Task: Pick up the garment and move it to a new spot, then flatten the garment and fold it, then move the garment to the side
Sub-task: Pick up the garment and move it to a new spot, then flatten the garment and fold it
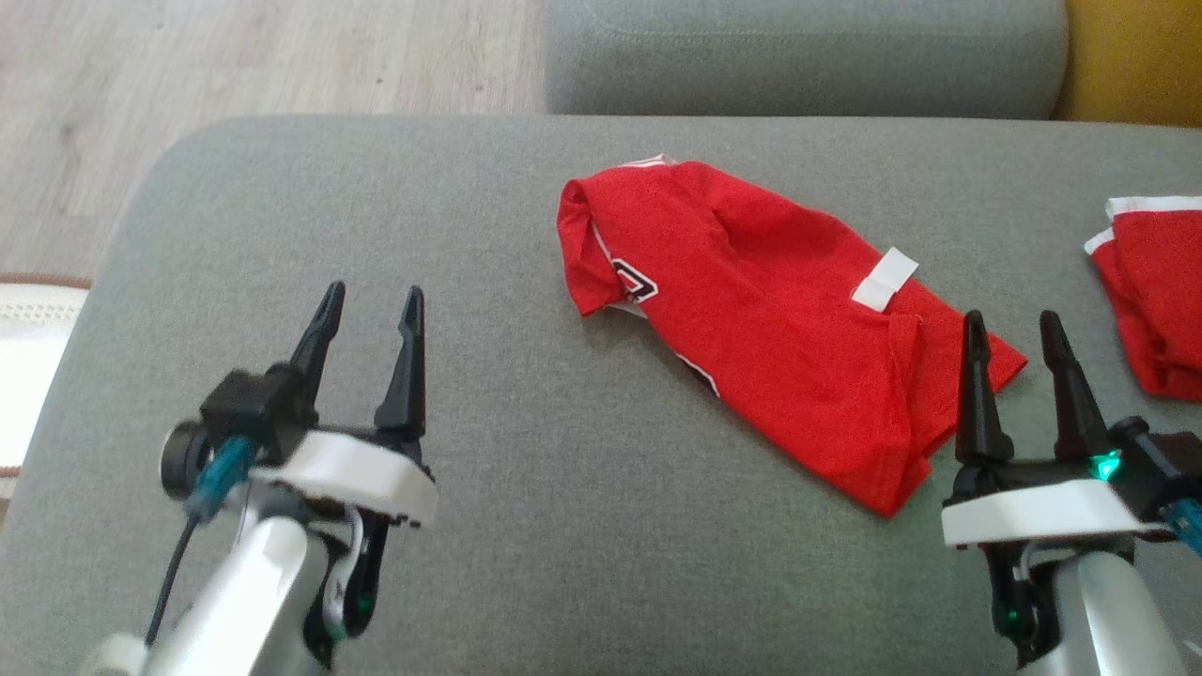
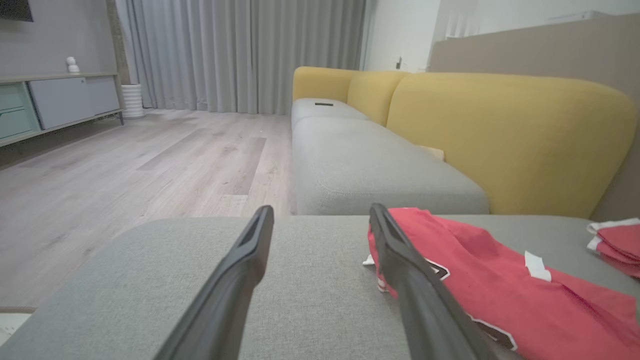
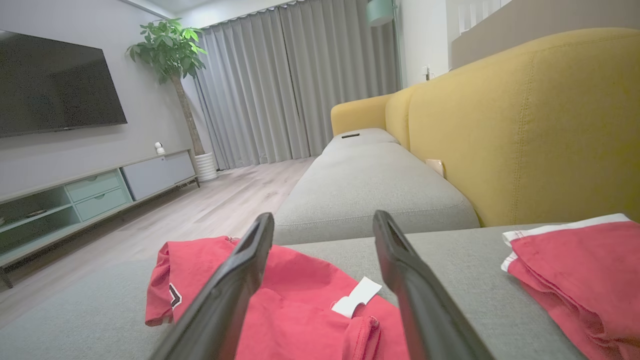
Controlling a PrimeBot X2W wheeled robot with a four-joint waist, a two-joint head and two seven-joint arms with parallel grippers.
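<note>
The garment [image 1: 770,319] is bright red and lies on the grey cushion [image 1: 376,207], on the far-right part of its top. It is loosely bunched into a slanted oblong. One end points to the cushion's far edge and the other reaches toward its near-right corner. The cloth is wrinkled, with a shallow hollow in its upper half and a raised fold close to its near end. The far end is rolled over on itself and shows a thin strip of white trim. On its left edge a black-and-white printed mark peeks out from a fold, too little of it to read. A white label [image 1: 884,278] sticks up from the far-right edge of the red cloth.

The right gripper [image 1: 1011,319] hangs over the cushion's near-right part. Its two dark fingers are spread apart with nothing between them. From the head camera its left finger overlaps the garment's near corner, and I cannot tell whether they touch. The left gripper [image 1: 373,291] is over the cushion's near-left part, well apart from the garment, its fingers likewise spread and empty.

A second red cloth [image 1: 1150,291] with white trim lies at the cushion's right edge. Past the cushion's far edge sits a second grey cushion [image 1: 808,56], with a yellow backrest [image 1: 1136,56] to its right. Wooden floor [image 1: 188,56] lies beyond the cushion's far-left corner.
</note>
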